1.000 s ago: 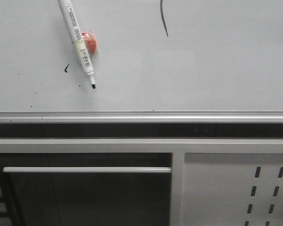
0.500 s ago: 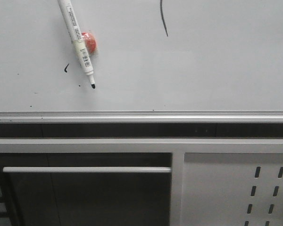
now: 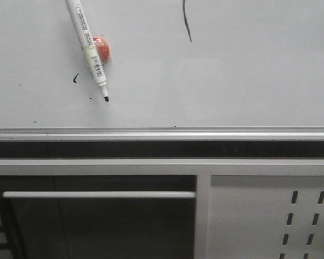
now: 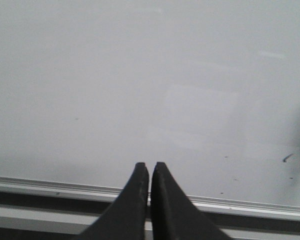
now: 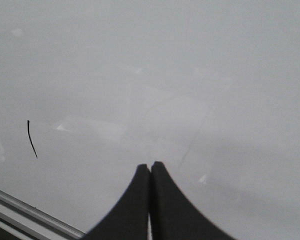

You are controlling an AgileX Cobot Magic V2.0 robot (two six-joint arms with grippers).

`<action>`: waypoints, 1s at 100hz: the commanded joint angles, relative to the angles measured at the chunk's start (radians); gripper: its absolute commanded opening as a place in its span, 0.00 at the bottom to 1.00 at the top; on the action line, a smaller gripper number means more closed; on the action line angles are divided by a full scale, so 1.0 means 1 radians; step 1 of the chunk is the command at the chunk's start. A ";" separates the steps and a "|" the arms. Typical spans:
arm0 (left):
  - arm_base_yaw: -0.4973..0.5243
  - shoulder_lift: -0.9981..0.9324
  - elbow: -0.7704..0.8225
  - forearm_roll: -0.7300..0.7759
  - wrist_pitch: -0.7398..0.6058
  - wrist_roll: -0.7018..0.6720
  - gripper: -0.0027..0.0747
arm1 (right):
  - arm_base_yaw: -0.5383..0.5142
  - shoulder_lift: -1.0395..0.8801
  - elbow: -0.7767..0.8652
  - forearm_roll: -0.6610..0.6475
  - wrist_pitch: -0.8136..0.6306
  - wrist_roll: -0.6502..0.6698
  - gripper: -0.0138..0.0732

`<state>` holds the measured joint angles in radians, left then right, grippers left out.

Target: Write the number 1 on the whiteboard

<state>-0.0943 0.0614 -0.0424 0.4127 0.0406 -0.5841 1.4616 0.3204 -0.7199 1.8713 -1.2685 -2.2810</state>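
We find the left gripper and right gripper closed, empty, above the whiteboard; the number 1 lies beside the right one.

The right gripper sits with its black fingers pressed together above the whiteboard. The number 1, a thin black stroke, lies at nine o'clock from the fingertips, near the silver frame edge.
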 commanded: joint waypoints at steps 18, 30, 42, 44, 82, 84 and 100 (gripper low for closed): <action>-0.007 -0.023 0.053 -0.487 -0.092 0.622 0.01 | -0.002 0.014 -0.029 -0.016 -0.028 -0.007 0.08; -0.007 -0.061 0.069 -0.485 0.039 0.657 0.01 | -0.002 0.014 -0.029 -0.016 -0.028 -0.007 0.08; -0.007 -0.096 0.069 -0.485 0.156 0.657 0.01 | -0.002 0.014 -0.029 -0.016 -0.028 -0.007 0.08; -0.007 -0.096 0.069 -0.485 0.161 0.657 0.01 | -0.002 0.014 -0.029 -0.016 -0.028 -0.007 0.08; -0.006 -0.096 0.069 -0.421 0.246 0.659 0.01 | -0.002 0.014 -0.029 -0.016 -0.028 -0.007 0.08; -0.006 -0.096 0.069 -0.421 0.246 0.659 0.01 | -0.002 0.014 -0.029 -0.016 -0.028 -0.007 0.08; -0.006 -0.096 0.069 -0.421 0.246 0.659 0.01 | -0.002 0.014 -0.029 -0.016 -0.028 -0.007 0.08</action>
<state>-0.0943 -0.0046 0.0047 -0.0148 0.3346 0.0748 1.4616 0.3204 -0.7199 1.8713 -1.2685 -2.2810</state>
